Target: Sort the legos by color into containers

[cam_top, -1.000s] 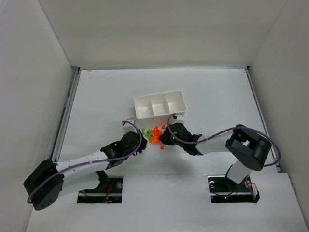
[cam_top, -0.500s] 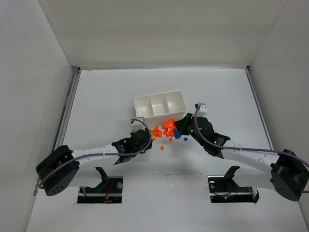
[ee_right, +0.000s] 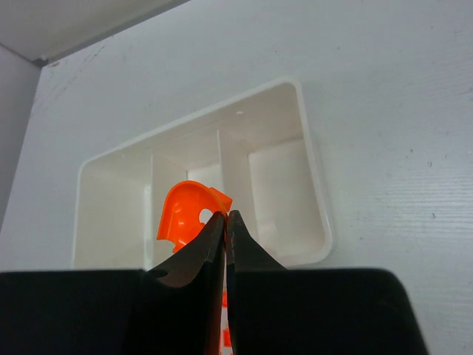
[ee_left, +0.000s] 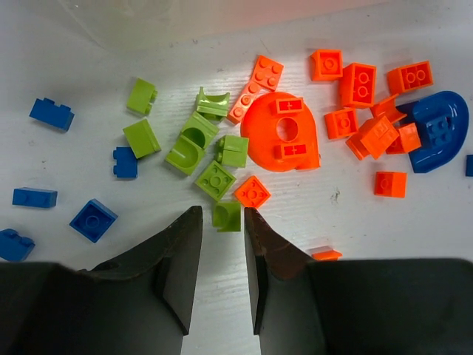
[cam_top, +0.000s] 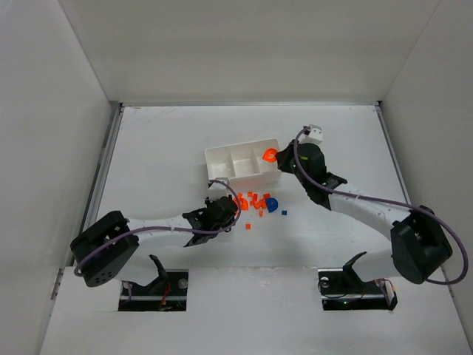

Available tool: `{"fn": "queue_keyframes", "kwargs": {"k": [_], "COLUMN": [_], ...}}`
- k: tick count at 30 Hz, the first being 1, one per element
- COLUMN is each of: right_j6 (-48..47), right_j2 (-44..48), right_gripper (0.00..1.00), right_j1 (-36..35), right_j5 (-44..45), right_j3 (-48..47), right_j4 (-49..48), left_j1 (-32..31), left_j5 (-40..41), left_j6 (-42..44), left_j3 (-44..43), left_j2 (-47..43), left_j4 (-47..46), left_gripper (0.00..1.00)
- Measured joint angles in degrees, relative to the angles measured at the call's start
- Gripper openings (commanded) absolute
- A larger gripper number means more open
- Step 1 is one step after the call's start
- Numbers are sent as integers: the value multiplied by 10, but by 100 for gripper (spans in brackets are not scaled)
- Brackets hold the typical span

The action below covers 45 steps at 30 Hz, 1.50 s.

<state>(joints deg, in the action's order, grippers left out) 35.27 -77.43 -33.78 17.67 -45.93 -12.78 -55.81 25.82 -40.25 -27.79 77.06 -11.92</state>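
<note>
right gripper: My right gripper (ee_right: pixel 225 218) was pinched fully closed on the edge of an orange curved piece (ee_right: pixel 185 214). It was held up in the air so the piece could drop straight down.
where that piece was: It hung over the white tray (ee_right: pixel 314 192). From above it sat over the right-hand compartment, but my wrist cam put it nearer the middle one, so I couldn't say for sure which.
tray: It has three compartments in a row, and I saw nothing in the parts that showed. My read was that sorting had barely started.
left gripper: My left gripper (ee_left: pixel 222 229) was down low at the pile with its fingers (ee_left: pixel 185 251) a narrow gap apart and nothing clamped. A lime green brick (ee_left: pixel 227 216) sat right between the tips, lined up for a pinch.
legos: The rest lay loose on the table (cam_top: pixel 162 148) just in front of the tray. The greens were bunched by my left fingertips and the small blue bricks (ee_left: pixel 52 113) were off to one side. The oranges were scattered around a big orange rounded plate (ee_left: pixel 281 132) and a blue rounded piece (ee_left: pixel 436 129).
worry: That green brick had neighbours touching it, so closing might nudge or grab two.
</note>
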Motion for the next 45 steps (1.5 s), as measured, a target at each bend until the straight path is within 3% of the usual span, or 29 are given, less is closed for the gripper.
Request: {"fn": "queue_keyframes", "kwargs": {"k": [10,29,39,42,45], "right_j6": [-14,-34,-33,-31,-26], "right_j2": [-93,-95,-146,-165,-171], "right_gripper": [7,8,10,18,38], "right_j1": [-12,3,-48,-53,-53], "right_j5": [-12,33,11,5,0], "right_j3": [-63,-66,-107,-111,-114], "right_j4": [4,14,19,21,23], "left_j1": [-7,-11,-11,-11,-11], "left_j5": [14,19,32,37,42], "left_j6": [11,23,23,23,23], "left_j3": [-16,-25,-29,-29,-29], "left_j2": [39,53,57,57,57], "left_j4": [3,-1,5,8,10], "left_gripper": [28,27,24,21,16]}}
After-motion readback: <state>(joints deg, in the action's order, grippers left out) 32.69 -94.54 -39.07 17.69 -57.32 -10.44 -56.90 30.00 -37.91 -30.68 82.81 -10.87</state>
